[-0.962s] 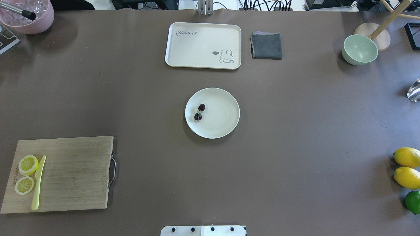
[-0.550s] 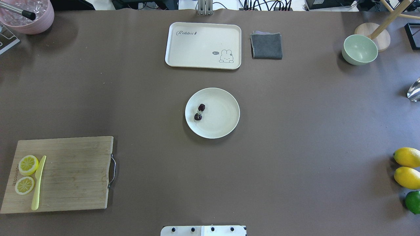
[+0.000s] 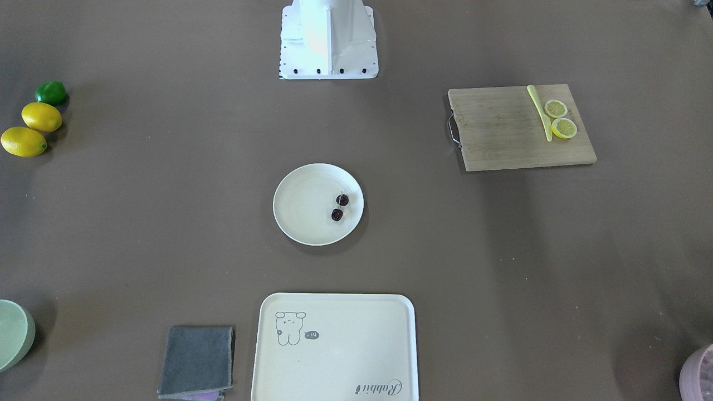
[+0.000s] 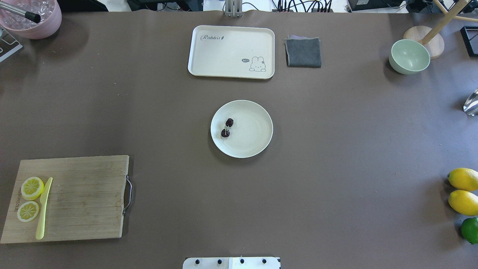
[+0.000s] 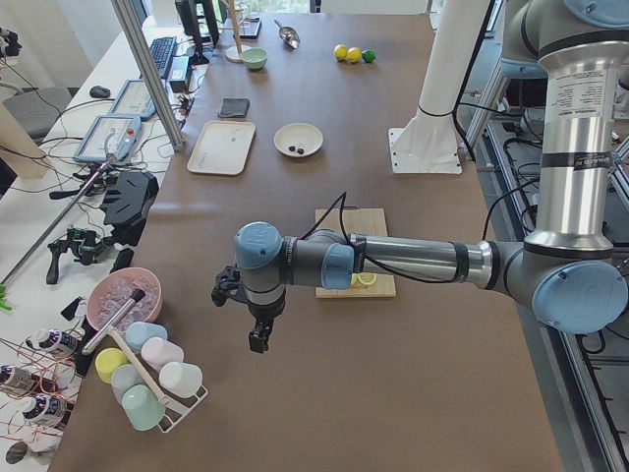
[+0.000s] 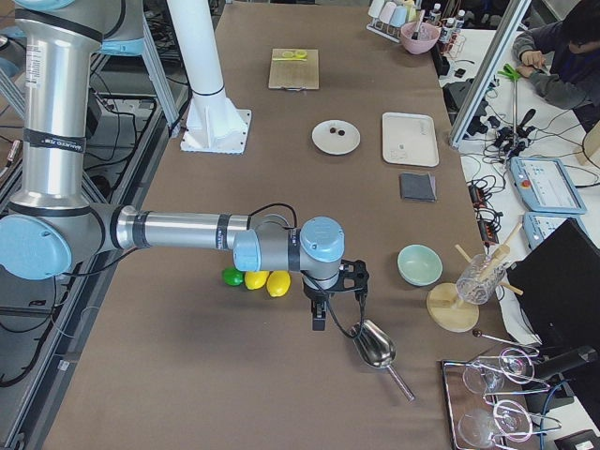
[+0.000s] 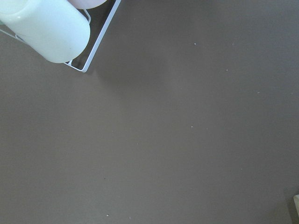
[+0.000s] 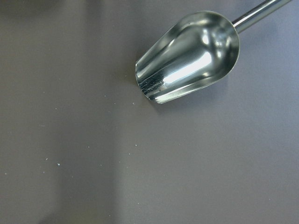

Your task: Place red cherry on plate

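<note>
The red cherry [image 4: 229, 122] [image 3: 337, 214], a pair of tiny dark cherries with a thin stem, lies on the left part of the round cream plate [image 4: 252, 129] [image 3: 303, 203] at mid-table. Neither gripper is near it. My left gripper [image 5: 257, 339] hangs over bare table beside a cup rack, far from the plate [image 5: 285, 133]. My right gripper [image 6: 319, 322] hovers by a metal scoop at the other end of the table. Both grippers show only in the side views, so I cannot tell whether they are open or shut.
A cream tray [image 4: 231, 51] and a grey cloth [image 4: 303, 52] lie beyond the plate. A cutting board [image 4: 71, 198] carries lemon slices and a yellow knife. Lemons and a lime [image 4: 463, 192], a green bowl [image 4: 409, 56], a scoop [image 8: 187, 58] and a cup rack [image 7: 44, 28] sit at the table's ends.
</note>
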